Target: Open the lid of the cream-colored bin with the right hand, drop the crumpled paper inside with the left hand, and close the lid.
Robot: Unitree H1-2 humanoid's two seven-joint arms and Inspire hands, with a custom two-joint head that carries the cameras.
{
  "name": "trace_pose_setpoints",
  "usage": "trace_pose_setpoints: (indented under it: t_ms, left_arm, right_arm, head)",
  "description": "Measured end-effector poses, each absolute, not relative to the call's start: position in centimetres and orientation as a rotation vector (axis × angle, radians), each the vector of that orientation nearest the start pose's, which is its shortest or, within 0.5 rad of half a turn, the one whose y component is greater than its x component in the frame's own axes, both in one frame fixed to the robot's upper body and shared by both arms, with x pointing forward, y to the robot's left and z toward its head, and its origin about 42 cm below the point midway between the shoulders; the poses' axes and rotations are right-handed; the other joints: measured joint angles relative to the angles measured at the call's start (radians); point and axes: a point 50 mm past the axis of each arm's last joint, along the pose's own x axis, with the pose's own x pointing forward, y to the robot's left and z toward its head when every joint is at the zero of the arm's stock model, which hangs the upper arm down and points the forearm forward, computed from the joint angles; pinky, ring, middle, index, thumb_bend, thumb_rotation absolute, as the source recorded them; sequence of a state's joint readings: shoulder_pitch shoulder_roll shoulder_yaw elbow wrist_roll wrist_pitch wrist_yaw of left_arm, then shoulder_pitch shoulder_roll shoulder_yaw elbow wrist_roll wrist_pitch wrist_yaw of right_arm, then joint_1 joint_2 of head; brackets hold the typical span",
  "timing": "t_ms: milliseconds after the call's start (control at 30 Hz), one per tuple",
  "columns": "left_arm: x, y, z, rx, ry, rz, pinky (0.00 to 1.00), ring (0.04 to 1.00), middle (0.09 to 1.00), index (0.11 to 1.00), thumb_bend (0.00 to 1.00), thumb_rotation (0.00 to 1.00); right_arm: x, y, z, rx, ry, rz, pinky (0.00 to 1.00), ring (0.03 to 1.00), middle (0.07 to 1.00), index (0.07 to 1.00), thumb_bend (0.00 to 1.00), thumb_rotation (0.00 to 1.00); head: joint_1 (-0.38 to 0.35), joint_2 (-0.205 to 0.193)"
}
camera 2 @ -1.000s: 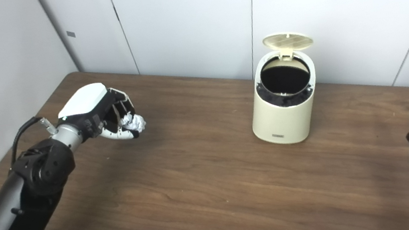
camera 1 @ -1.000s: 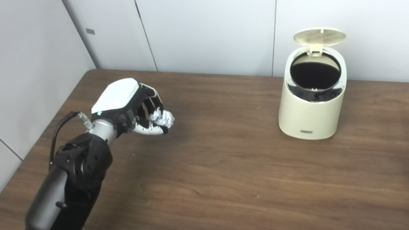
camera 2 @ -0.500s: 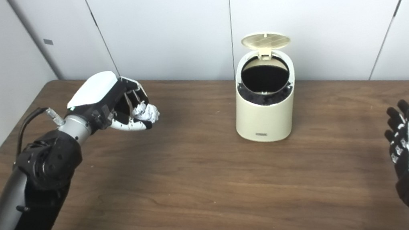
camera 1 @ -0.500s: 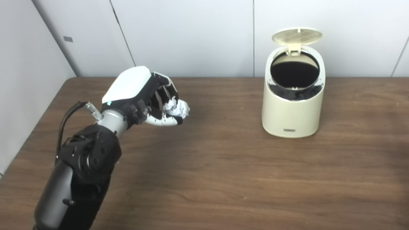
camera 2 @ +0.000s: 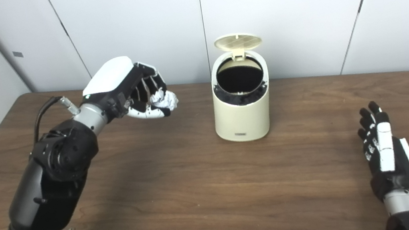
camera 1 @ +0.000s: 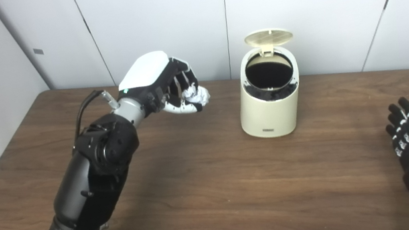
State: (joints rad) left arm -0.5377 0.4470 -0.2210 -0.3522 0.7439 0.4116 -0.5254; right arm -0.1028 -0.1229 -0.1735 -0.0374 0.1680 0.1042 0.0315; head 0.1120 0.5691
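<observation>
— Bin [camera 1: 271, 111]: where is it sitting, and is it open?
— It is standing upright on the wooden worktop [camera 1: 216, 194], toward the far side, close to the grey wall panels [camera 1: 157, 16]. Its lid [camera 1: 268, 36] is standing raised at the far rim, tipped back, so the dark inside is showing.

— Where is the paper being held?
— The crumpled paper [camera 1: 195, 94] is sitting in the left hand [camera 1: 161, 85], whose fingers are curling around it with the thumb underneath. The white back of that hand is facing up. The hand is hanging in the air above the worktop, to the left of the bin and about level with its rim, with a clear gap between paper and bin.

— And the left arm?
— The left arm [camera 1: 92, 176] is reaching in from the near left corner, bent at the elbow, with a black cable [camera 1: 84, 108] looping beside the wrist.

— What is the right hand doing?
— The right hand [camera 2: 387, 156] is resting low at the near right, well apart from the bin. Its fingers are lying straight and a little spread, pointing away toward the far side, and it is holding nothing. I cannot tell whether it is touching the worktop or hanging just over it.
</observation>
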Motion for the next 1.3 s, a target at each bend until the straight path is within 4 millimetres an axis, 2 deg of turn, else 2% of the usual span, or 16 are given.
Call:
trace_pose_setpoints:
  t_ms: [167,500,633,800,1033,1300]
  left_arm:
    - [38.7,21.4,33.3,1.187,-0.291,-0.233,0.35,0.408,0.493,0.509,0.47,0.00]
    - [39.9,17.8,34.1,1.170,-0.327,-0.236,0.38,0.422,0.509,0.488,0.48,0.00]
    - [40.6,16.5,34.0,1.149,-0.330,-0.237,0.33,0.401,0.487,0.497,0.47,0.00]
    - [41.1,15.4,33.5,1.115,-0.350,-0.209,0.31,0.391,0.484,0.519,0.47,0.00]
    - [41.5,13.5,32.5,1.104,-0.372,-0.237,0.39,0.401,0.491,0.500,0.48,0.00]
    - [41.5,12.0,32.5,1.082,-0.401,-0.238,0.29,0.379,0.480,0.519,0.47,0.00]
  right_arm:
    - [31.4,-28.8,13.4,0.051,-0.071,-0.096,1.00,0.992,0.966,0.994,0.43,1.00]
    - [31.6,-28.8,12.7,0.037,-0.096,-0.098,1.00,0.974,0.963,0.994,0.43,1.00]
    - [31.7,-28.7,12.7,0.025,-0.096,-0.096,1.00,0.974,0.960,0.995,0.42,1.00]
    - [31.9,-28.6,12.7,0.010,-0.096,-0.095,1.00,0.971,0.954,0.985,0.43,1.00]
    - [32.1,-28.5,12.7,0.014,-0.098,-0.097,1.00,0.970,0.951,0.986,0.41,1.00]
    - [32.4,-28.4,12.7,0.014,-0.099,-0.100,1.00,0.986,0.961,0.990,0.41,1.00]
  head:
    - [-0.020,-0.012]
    - [-0.049,-0.029]
    - [-0.054,-0.034]
    - [-0.064,-0.035]
    - [-0.074,-0.038]
    - [-0.078,-0.048]
